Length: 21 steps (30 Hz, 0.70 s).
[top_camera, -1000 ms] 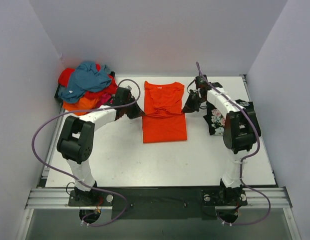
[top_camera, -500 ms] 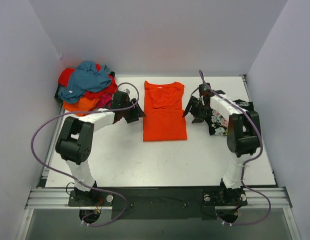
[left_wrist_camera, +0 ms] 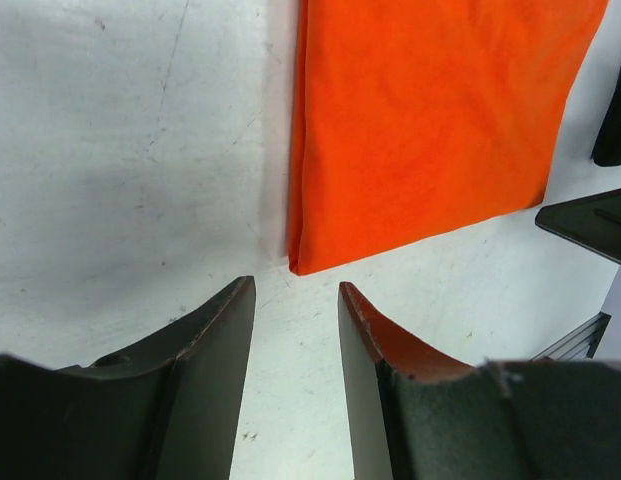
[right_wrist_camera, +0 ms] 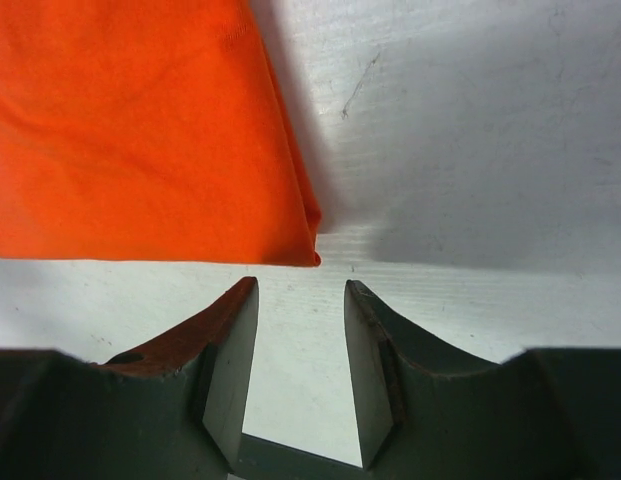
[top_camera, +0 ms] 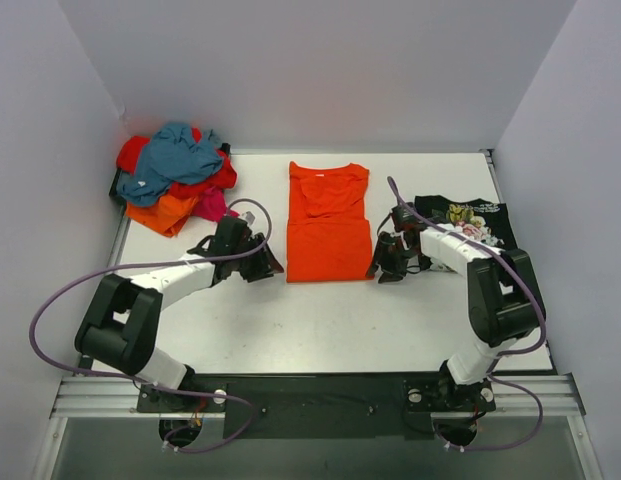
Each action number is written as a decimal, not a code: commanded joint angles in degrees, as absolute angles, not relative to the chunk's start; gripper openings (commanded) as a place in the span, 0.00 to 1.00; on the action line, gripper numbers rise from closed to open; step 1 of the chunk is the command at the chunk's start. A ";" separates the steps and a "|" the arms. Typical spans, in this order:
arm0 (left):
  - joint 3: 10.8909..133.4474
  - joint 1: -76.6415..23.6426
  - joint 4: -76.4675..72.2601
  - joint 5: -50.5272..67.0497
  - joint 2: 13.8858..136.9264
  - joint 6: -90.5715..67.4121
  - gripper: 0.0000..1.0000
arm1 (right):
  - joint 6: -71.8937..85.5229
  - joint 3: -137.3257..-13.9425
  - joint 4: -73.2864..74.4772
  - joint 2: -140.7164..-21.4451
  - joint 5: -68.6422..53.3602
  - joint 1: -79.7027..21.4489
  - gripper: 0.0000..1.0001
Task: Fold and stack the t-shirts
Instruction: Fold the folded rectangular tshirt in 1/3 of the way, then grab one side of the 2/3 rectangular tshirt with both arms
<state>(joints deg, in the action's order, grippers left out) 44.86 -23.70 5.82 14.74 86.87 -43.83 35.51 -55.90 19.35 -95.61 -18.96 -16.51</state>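
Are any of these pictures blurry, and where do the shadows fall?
Left wrist: a soft grey shadow lies on the table along the orange shirt's left edge. Right wrist: a darker shadow lies right of the shirt. Top external: evenly lit, no glare. None looks badly blurred.

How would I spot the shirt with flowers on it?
Start at the white table, then go to its right side. The black shirt lies there by the right arm. Only it has a flower print; the orange shirt mid-table is plain.
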 commanded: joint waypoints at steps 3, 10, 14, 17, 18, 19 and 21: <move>43.51 -24.87 2.55 16.43 87.27 -45.79 0.48 | 34.98 -57.39 17.76 -98.69 -17.76 -16.35 0.31; 43.33 -26.63 1.85 17.05 89.73 -46.93 0.45 | 34.80 -58.62 17.23 -102.21 -17.93 -16.17 0.23; 42.89 -27.16 1.14 17.23 90.79 -47.37 0.44 | 34.98 -57.92 16.17 -103.09 -18.28 -16.26 0.12; 43.24 -27.16 0.88 17.31 91.58 -47.64 0.44 | 34.81 -57.75 16.00 -102.83 -18.46 -16.35 0.04; 43.42 -27.25 0.88 17.14 92.10 -47.64 0.44 | 34.80 -57.83 16.08 -102.57 -18.54 -16.43 0.04; 43.59 -27.25 0.88 16.88 92.37 -47.64 0.44 | 34.72 -57.92 16.00 -102.48 -18.63 -16.44 0.04; 44.12 -27.25 -1.38 17.14 93.95 -47.72 0.45 | 34.72 -57.92 16.08 -102.31 -18.72 -16.52 0.02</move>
